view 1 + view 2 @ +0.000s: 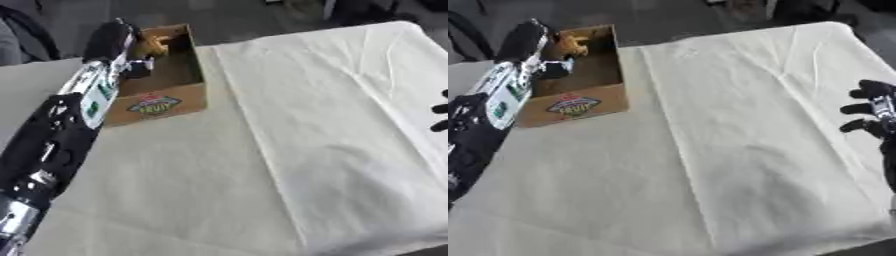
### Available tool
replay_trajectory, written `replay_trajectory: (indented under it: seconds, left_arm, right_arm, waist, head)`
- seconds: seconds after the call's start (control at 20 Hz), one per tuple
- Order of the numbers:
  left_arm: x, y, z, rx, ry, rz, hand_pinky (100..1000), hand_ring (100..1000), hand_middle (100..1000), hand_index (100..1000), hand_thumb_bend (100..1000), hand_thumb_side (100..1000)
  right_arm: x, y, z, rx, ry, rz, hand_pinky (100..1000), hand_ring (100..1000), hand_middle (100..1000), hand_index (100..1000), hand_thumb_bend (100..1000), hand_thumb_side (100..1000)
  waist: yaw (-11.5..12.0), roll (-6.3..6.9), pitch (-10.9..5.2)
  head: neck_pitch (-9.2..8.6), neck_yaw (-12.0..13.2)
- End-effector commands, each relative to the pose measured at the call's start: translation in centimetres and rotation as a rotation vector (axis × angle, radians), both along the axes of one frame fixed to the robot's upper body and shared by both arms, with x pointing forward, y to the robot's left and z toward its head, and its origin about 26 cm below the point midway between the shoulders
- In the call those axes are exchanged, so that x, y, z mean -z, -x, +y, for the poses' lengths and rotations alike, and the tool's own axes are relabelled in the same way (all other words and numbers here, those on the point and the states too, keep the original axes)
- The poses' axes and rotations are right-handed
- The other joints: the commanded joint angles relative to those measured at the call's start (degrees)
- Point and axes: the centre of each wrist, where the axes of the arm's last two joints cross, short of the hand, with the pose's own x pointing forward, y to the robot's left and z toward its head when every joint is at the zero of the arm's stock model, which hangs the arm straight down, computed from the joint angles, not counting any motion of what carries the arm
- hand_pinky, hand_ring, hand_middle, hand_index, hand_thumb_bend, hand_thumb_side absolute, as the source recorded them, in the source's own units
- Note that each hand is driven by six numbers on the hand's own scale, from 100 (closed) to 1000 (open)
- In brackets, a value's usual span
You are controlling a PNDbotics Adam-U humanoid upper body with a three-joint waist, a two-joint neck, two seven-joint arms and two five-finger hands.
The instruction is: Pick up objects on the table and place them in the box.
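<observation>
A brown cardboard box [166, 102] with a fruit label stands at the table's far left. My left arm reaches up along the left side, and my left hand [115, 37] hangs over the box's left wall. A small orange-yellow object [156, 44] shows right against that hand, at the box's far inner corner. Blur hides whether the hand holds it or it lies in the box. My right hand [871, 112] rests open at the right edge, over the cloth, holding nothing.
A white cloth [745, 130] covers the table, with a fold line running down its middle. Dark floor and dark shapes lie beyond the far edge. The table's front-right corner falls away at the lower right.
</observation>
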Motion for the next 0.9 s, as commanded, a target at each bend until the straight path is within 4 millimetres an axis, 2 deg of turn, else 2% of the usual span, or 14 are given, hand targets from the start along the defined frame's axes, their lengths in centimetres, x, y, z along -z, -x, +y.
replay_trajectory:
  seconds: [0.05,0.1,0.15,0.2,0.25,0.3,0.45,0.6,0.7,0.8,0.9]
  left_arm:
    - [-0.7,-0.5,1.7,-0.084,0.02,-0.038,428,482,256,393,111,128]
    - [-0.4,-0.5,2.1,-0.102,0.027,-0.031,435,500,291,424,134,124]
    - [-0.2,-0.6,2.4,-0.112,0.032,-0.023,470,556,389,512,197,122]
    - [0.1,-0.6,2.6,-0.118,0.035,-0.009,476,565,403,524,212,122]
    - [0.4,-0.6,2.7,-0.119,0.037,0.011,516,623,485,602,281,139]
    - [0.6,-0.6,2.8,-0.116,0.038,0.029,521,631,495,612,293,155]
    - [0.9,-0.5,2.9,-0.101,0.039,0.083,607,748,622,716,442,330]
    - [0.8,-0.4,3.0,-0.085,0.042,0.107,670,819,719,777,567,475]
    - [0.5,-0.3,3.1,-0.076,0.059,0.083,671,828,718,771,584,499]
    - [-0.2,0.0,3.2,-0.063,0.099,0.022,649,820,670,739,556,513]
    - [-1.1,0.4,3.2,-0.027,0.185,-0.06,614,798,611,690,495,487]
  right_arm:
    - [-0.7,-0.1,0.2,-0.025,0.014,-0.02,467,625,662,775,100,652]
    - [-0.7,-0.1,0.3,-0.028,0.016,-0.019,467,625,662,775,100,651]
    - [-0.6,-0.1,0.3,-0.028,0.017,-0.018,467,625,661,775,100,651]
    - [-0.6,-0.1,0.2,-0.028,0.017,-0.018,467,625,661,774,100,651]
    - [-0.6,-0.1,0.2,-0.027,0.016,-0.018,467,625,661,774,100,651]
    - [-0.6,-0.1,0.2,-0.027,0.015,-0.018,467,625,661,774,100,651]
    - [-0.6,-0.1,0.2,-0.028,0.014,-0.016,466,625,660,773,100,651]
    - [-0.5,-0.1,0.2,-0.024,0.013,-0.013,466,625,660,772,100,652]
    - [-0.4,-0.1,0.1,-0.022,0.012,-0.011,466,625,660,772,100,652]
    - [-0.3,-0.1,0.0,-0.017,0.01,-0.008,467,624,660,771,100,653]
    - [-0.2,0.0,-0.1,-0.009,0.007,-0.004,467,624,660,771,100,656]
  waist:
    - [-0.8,-0.24,-0.7]
    - [-1.1,-0.26,-0.65]
    - [-1.3,-0.28,-0.62]
    - [-1.4,-0.28,-0.61]
    - [-1.5,-0.29,-0.62]
    - [-1.5,-0.3,-0.65]
    - [-1.2,-0.38,-0.74]
    - [-0.8,-0.42,-0.88]
    - [-0.3,-0.46,-1.01]
    - [0.3,-0.53,-1.17]
    - [1.3,-0.61,-1.44]
  head:
    - [-0.92,1.2]
    - [-0.99,1.3]
    - [-1.03,1.4]
    - [-1.02,1.4]
    - [-0.98,1.5]
    - [-0.95,1.4]
    - [-1.16,1.0]
    - [-1.08,0.7]
    - [-0.99,0.5]
    - [-0.82,0.1]
    - [-0.44,-0.4]
